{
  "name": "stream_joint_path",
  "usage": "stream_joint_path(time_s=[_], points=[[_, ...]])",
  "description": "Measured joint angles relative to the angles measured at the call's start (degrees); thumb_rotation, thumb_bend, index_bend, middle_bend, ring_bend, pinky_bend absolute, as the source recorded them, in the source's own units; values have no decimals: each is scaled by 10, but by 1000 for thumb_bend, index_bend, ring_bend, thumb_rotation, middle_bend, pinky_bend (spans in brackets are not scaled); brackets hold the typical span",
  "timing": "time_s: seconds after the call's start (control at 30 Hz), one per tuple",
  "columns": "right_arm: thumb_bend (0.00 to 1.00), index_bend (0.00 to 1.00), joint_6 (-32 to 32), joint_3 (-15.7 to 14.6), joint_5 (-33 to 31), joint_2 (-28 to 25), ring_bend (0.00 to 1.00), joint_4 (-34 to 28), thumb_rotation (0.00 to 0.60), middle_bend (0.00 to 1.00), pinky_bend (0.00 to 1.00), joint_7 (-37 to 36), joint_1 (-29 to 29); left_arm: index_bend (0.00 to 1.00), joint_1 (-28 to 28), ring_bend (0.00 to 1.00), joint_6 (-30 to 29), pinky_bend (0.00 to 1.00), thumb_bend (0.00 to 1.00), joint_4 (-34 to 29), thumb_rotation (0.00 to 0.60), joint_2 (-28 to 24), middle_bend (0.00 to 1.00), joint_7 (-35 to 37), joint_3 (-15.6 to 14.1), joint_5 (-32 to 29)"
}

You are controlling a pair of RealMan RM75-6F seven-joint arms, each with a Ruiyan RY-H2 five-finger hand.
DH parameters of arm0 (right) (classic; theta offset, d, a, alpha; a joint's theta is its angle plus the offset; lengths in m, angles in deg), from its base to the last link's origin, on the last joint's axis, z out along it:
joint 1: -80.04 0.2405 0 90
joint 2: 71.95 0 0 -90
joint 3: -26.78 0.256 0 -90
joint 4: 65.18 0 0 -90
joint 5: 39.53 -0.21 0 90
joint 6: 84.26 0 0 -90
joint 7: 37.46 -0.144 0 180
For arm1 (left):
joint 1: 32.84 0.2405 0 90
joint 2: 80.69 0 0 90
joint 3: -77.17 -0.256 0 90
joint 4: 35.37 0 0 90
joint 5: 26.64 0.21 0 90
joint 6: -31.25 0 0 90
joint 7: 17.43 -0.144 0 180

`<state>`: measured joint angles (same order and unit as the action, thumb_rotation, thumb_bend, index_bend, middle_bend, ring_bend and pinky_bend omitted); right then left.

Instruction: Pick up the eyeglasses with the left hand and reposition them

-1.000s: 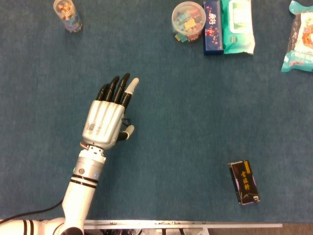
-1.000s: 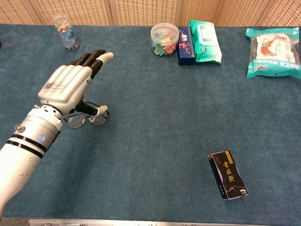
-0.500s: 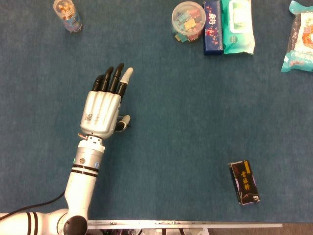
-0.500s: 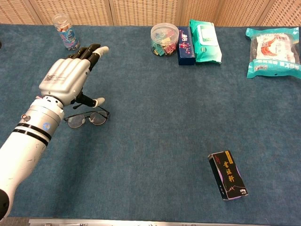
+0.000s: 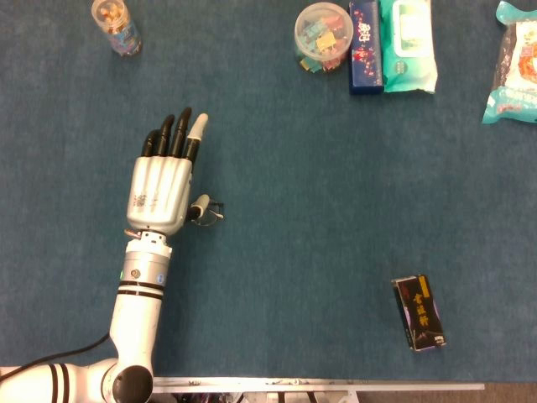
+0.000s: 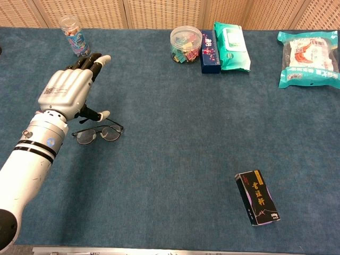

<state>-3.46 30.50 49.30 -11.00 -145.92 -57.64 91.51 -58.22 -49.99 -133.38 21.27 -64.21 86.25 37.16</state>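
The eyeglasses (image 6: 99,133) lie flat on the blue table, dark thin frame with round lenses, in the chest view just right of and below my left wrist. In the head view only a bit of the eyeglasses (image 5: 215,209) shows beside the thumb; the rest is hidden under the hand. My left hand (image 6: 68,91) hovers above and to the left of them, palm down, fingers stretched out together toward the far side, thumb pointing down near the frame. It holds nothing. The same left hand (image 5: 161,186) appears from above. My right hand is in neither view.
A small clear jar (image 6: 73,34) stands at the far left. At the back are a round tub of clips (image 6: 186,44), a dark blue box (image 6: 209,44), a wipes pack (image 6: 230,39) and a teal snack bag (image 6: 309,58). A black box (image 6: 257,197) lies near right.
My left hand has drifted left and a little lower, away from the eyeglasses, which stay lying where they were. The thumb still overlaps part of the frame.
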Motion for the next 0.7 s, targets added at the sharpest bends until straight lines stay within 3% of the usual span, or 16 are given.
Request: stream_joint_path(time_s=[0.7], points=[[0, 439, -7, 0, -1, -1, 201, -10, 600, 319, 330, 16, 4, 0, 7, 0, 17, 139, 176, 59, 600, -3, 0, 39, -13, -4]])
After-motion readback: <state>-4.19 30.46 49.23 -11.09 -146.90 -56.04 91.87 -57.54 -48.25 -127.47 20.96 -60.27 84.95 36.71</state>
